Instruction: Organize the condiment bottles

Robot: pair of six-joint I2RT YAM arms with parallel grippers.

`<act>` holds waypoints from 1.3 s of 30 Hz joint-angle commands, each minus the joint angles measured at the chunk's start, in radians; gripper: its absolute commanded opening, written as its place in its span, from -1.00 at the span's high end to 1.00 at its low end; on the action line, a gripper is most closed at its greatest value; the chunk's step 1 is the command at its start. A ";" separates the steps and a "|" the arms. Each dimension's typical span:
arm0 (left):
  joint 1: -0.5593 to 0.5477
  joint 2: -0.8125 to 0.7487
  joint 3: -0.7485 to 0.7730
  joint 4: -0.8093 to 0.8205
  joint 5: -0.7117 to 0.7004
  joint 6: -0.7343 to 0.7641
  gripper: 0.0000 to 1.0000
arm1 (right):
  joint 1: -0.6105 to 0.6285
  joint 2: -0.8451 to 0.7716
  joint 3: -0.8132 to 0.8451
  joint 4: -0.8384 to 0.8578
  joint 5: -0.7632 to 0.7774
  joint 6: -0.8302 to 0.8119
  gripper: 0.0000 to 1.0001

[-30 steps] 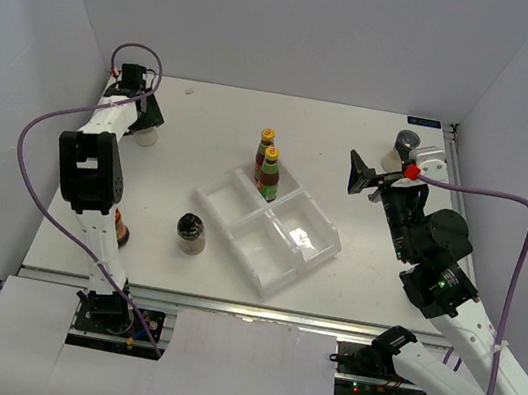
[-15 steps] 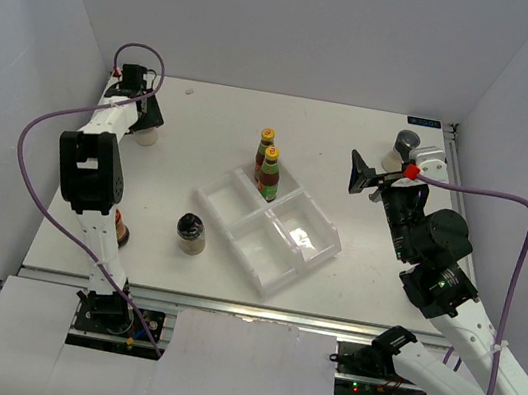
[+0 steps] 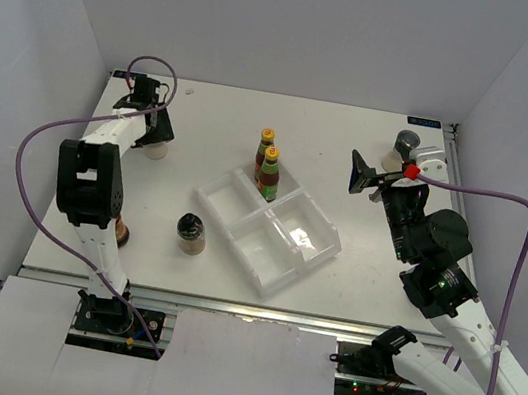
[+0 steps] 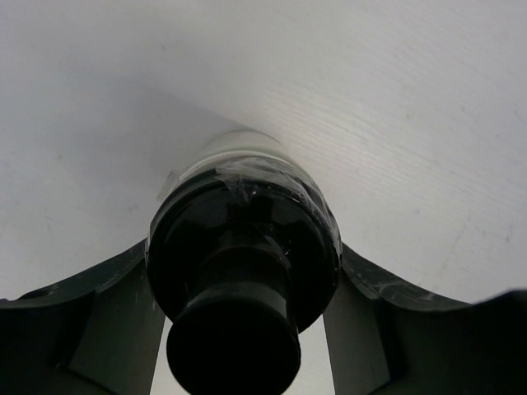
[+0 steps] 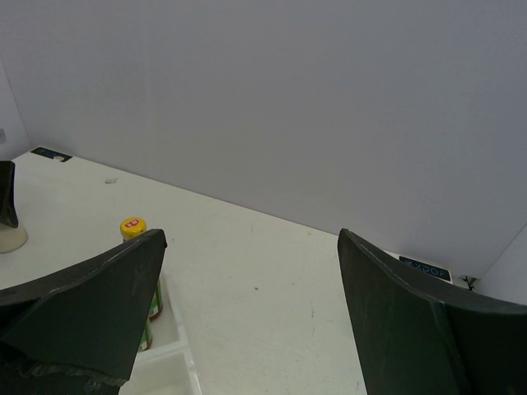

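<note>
At far left, the left hand [image 4: 244, 280] pinches one pale bottle [image 4: 240, 160]; the right hand [image 3: 357, 173] gapes.

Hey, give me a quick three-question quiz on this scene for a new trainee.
1. True or false: the right pincer is open and empty.
2. How many yellow-capped bottles show in the top view?
3. The black-capped bottle in the left wrist view is: A) lying on its side, alone; B) between the left pincer's fingers; C) in the right pincer.
Key: 1 true; 2 two; 3 B.
</note>
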 commanded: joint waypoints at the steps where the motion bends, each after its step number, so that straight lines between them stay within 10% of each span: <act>1: -0.031 -0.116 -0.031 -0.006 -0.024 -0.014 1.00 | -0.001 -0.013 -0.002 0.060 0.009 -0.005 -0.82; 39: -0.362 -0.495 -0.131 -0.123 0.070 0.127 1.00 | -0.001 -0.031 0.026 0.025 -0.004 0.005 -0.82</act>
